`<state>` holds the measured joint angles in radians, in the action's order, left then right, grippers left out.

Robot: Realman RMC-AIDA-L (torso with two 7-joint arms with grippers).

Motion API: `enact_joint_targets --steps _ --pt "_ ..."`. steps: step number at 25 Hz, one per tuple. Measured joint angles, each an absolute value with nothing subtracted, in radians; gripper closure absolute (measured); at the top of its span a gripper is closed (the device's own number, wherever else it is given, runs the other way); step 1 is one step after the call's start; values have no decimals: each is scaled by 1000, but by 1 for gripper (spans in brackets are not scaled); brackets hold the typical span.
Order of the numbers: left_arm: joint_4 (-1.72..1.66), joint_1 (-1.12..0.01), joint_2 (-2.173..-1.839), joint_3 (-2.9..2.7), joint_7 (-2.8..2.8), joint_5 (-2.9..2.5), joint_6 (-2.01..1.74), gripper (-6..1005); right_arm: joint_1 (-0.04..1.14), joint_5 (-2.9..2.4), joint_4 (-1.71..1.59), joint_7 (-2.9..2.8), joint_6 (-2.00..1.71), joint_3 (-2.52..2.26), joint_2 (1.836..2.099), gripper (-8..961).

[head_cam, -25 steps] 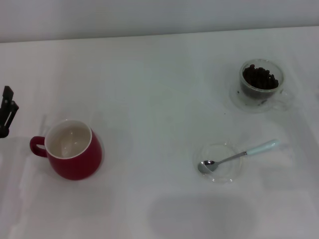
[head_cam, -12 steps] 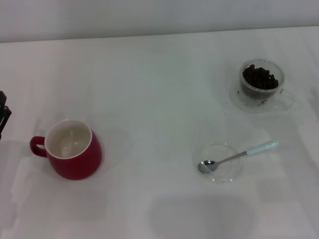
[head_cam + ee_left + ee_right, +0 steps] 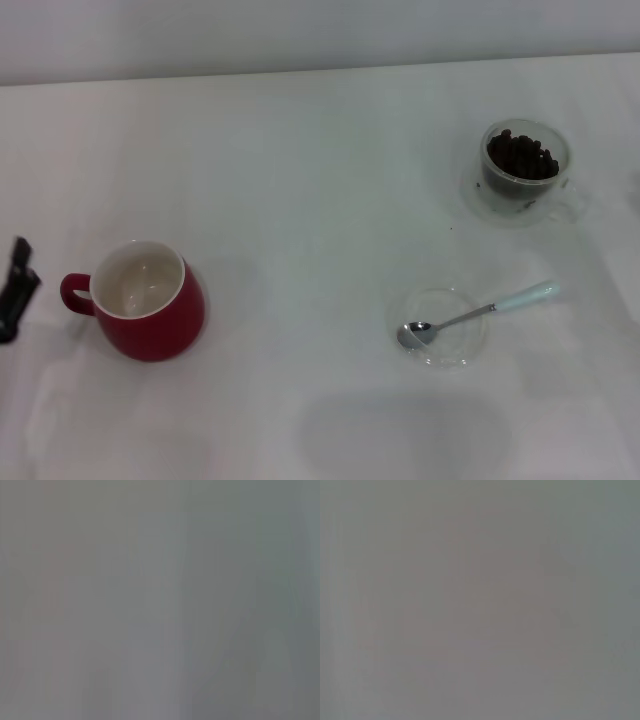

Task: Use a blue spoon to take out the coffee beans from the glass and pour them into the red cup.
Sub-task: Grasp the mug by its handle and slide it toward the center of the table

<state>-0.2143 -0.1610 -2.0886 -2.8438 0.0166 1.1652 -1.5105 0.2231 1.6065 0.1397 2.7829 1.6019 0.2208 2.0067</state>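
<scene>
You are standing at the very start: nothing is being held that the head view shows, and the blue spoon (image 3: pixel 478 313) is lying untouched, its metal bowl resting inside a shallow clear dish (image 3: pixel 438 326) and its pale handle reaching out over the rim toward the robot's right. The glass (image 3: pixel 524 166) is sitting well beyond it on the table (image 3: pixel 320 150), heaped with coffee beans (image 3: pixel 522 155), and the red cup (image 3: pixel 145 298) is standing far across on the left, upright, its white inside apparently empty. The left gripper (image 3: pixel 14 290) is showing only as a dark sliver at the frame's edge, just beside the cup's handle; how its jaws are standing I cannot tell. The right gripper is not in view at all, and both wrist views are showing nothing usable. The step in hand, as I judge it, is fetching the spoon, and the right arm is the nearer one. Take it by the blue handle where it is overhanging the dish, coming down squarely across the stem. Avoid pressing the handle downward, since the rim is likely acting as a pivot and could flick the bowl up or skid the dish.
</scene>
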Motion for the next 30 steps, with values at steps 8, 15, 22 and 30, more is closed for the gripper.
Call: enact_joint_targets --steps 8,15,22,30 --pt "-218 -100 -2088 -2844 13 1080 -1511 123 233 1612 119 2780 1556 243 2006 83" --pt "-220 -52 -2088 -2844 15 1040 -1512 123 233 1612 120 2780 1550 256 2008 83" --pt "-213 -32 -2088 -2843 16 1044 -1502 122 223 1612 128 2779 1549 254 2008 83" --pt "-178 -45 -2085 -2834 17 1058 -1446 122 202 1608 151 2779 1549 249 2008 83"
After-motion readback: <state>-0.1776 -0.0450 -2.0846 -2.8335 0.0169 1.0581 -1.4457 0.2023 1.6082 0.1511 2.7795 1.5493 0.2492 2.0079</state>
